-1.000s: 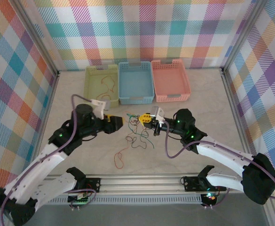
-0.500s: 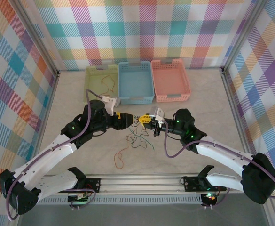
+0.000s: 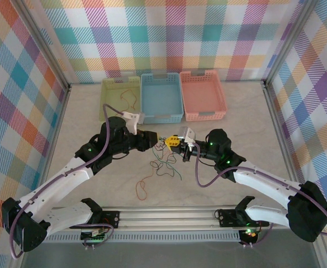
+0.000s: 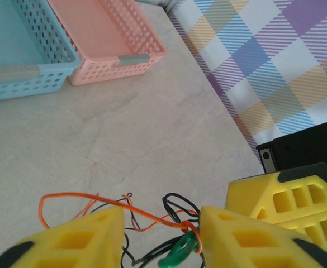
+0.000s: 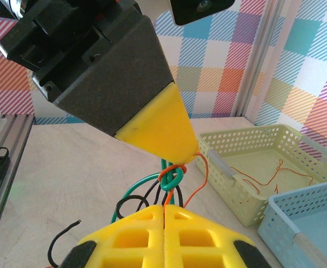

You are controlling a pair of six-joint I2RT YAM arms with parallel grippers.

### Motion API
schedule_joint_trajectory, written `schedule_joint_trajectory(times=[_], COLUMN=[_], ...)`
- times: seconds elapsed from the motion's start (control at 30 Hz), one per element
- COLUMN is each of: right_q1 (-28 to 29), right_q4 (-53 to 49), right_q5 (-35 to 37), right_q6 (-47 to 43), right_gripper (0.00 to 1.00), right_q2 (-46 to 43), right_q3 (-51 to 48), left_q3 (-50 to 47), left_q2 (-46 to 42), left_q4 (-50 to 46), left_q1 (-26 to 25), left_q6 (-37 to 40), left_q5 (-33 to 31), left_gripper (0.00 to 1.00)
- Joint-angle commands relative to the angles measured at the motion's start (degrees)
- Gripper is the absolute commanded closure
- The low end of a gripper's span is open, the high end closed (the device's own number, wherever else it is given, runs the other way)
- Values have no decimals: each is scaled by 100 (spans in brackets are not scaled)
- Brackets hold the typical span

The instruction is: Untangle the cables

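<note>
Several limp, hair-fine cables point(image 5: 173, 176) snag easily; right gripper point(image 5: 164, 207) clamps them, left gripper point(image 4: 160, 220) gapes around the knot point(image 4: 186, 228), likely the best hold.

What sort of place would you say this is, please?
Probably a lab robot test cell: plaid walls on an aluminium frame, left arm and right arm bolted to a rail, sorting baskets on a tabletop.

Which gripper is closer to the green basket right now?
Left. The left gripper sits just off the green basket's near right corner. The right gripper is further right, in front of the blue basket, shut on the cables.
</note>
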Motion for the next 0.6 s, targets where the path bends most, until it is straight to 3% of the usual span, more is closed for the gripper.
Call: schedule_joint_trajectory(times=[0.0, 0.17, 0.23, 0.43, 0.47, 0.53, 0.57], right_q1=[-37, -32, -32, -32, -32, -48, -52], right_q4=[7, -9, -10, -123, -168, -368, -503], right_q5=[-108, -91, -83, 59, 108, 156, 128], right_q6=[-39, -47, -47, -8, -11, -75, -127], right_gripper=[100, 100, 100, 100, 94, 66, 60], right_q2=[-81, -107, -116, -238, -287, -462, -545], right_q3=[-38, -51, -48, -64, -58, -18, 10], left_q3=[115, 98, 84, 108, 115, 164, 199], left_q2=[69, 94, 83, -70, -122, -206, -222], left_q4=[311, 413, 460, 366, 355, 274, 210], left_q1=[-23, -30, -30, -25, -30, -30, -30], left_q6=[-31, -18, 18, 473, 604, 916, 1017], left_q5=[184, 234, 248, 490, 581, 746, 786], left_gripper=[68, 85, 98, 100, 100, 100, 100])
